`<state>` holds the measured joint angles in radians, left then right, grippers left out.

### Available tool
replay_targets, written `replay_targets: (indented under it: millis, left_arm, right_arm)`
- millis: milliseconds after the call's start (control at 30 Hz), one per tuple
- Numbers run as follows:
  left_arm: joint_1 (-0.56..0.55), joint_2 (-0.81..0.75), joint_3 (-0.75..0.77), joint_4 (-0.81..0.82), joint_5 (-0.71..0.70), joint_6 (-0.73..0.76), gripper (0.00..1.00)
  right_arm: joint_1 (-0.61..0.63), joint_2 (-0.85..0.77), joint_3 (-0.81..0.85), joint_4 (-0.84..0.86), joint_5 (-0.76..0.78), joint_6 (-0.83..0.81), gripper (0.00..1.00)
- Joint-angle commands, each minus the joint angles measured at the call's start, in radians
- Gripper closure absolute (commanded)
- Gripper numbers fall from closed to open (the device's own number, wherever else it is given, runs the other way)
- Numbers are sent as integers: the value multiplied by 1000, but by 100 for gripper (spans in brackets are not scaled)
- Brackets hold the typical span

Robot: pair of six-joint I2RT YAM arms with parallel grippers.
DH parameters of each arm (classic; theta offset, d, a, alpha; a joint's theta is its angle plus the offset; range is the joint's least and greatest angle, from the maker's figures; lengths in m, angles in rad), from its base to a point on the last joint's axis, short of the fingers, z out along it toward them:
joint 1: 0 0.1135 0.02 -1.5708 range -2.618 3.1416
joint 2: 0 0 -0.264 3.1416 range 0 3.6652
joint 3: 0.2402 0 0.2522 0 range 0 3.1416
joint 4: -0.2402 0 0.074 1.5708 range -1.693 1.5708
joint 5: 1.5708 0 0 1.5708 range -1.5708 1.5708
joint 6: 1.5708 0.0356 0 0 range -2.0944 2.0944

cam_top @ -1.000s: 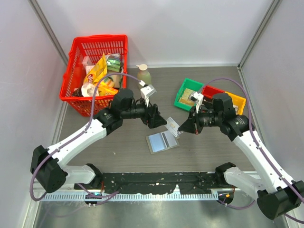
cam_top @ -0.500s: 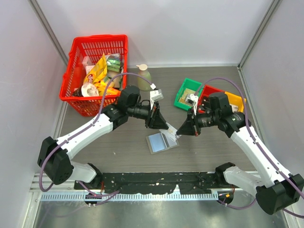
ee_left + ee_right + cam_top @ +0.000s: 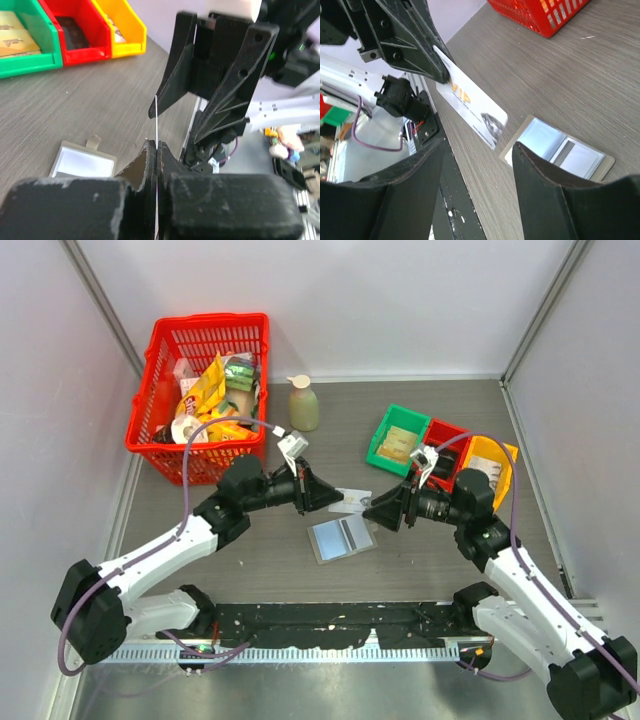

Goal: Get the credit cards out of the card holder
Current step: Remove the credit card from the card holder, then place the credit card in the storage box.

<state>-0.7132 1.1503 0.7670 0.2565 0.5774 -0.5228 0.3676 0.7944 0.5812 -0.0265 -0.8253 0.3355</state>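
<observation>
A white credit card [image 3: 352,502] with orange "VIP" lettering [image 3: 472,111] hangs above the table, pinched at one end by my left gripper [image 3: 334,502]. In the left wrist view the card [image 3: 156,117] shows edge-on as a thin line between the shut jaws of my left gripper [image 3: 157,146]. My right gripper [image 3: 372,510] faces it from the right, open, its fingers [image 3: 547,187] wide apart and just short of the card's free end. The card holder [image 3: 342,537] lies open on the table below, light blue and grey panels up [image 3: 559,149].
A red basket [image 3: 150,430] of snack packets stands at the back left, with a bottle [image 3: 303,403] beside it. Green [image 3: 380,445], red [image 3: 447,430] and yellow [image 3: 497,472] bins sit at the back right, behind the right arm.
The card passed from right to left: the left gripper shut on it, then the right gripper opened and let go. Both grippers turned slightly; the card shifted a little left.
</observation>
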Motion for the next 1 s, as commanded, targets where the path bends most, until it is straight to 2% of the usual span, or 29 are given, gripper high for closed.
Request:
replay_targets:
  millis: [0, 33, 233, 533, 600, 667, 733, 800, 833, 900, 967]
  left_arm:
    - [1, -40, -69, 312, -154, -204, 100]
    - [1, -44, -83, 349, -162, -227, 100]
    - [-9, -40, -124, 495, -186, -325, 100]
    - [-35, -15, -110, 526, -171, -362, 100]
    - [-38, -9, -110, 527, -168, -365, 100]
    - [-40, -6, -112, 530, -162, -370, 100]
    - [-40, -3, -113, 526, -152, -373, 100]
    - [-40, -9, -115, 501, -159, -370, 100]
    - [-38, -18, -113, 468, -166, -355, 98]
    - [-37, -41, -95, 381, -198, -312, 86]
    - [-26, -57, -58, 249, -218, -261, 69]
  right_arm:
    - [5, -44, -162, 572, 100, 373, 38]
    - [5, -44, -188, 644, 104, 413, 38]
    - [11, -35, -227, 732, 137, 457, 37]
    - [13, 37, -262, 976, 127, 588, 45]
    - [14, 42, -265, 1004, 137, 597, 50]
    - [14, 42, -264, 1010, 146, 597, 59]
    - [11, 40, -258, 1005, 153, 591, 82]
    - [11, 34, -245, 967, 156, 571, 99]
    - [11, 31, -241, 943, 153, 560, 99]
    - [11, 22, -233, 895, 149, 539, 99]
    - [11, 3, -216, 816, 150, 508, 99]
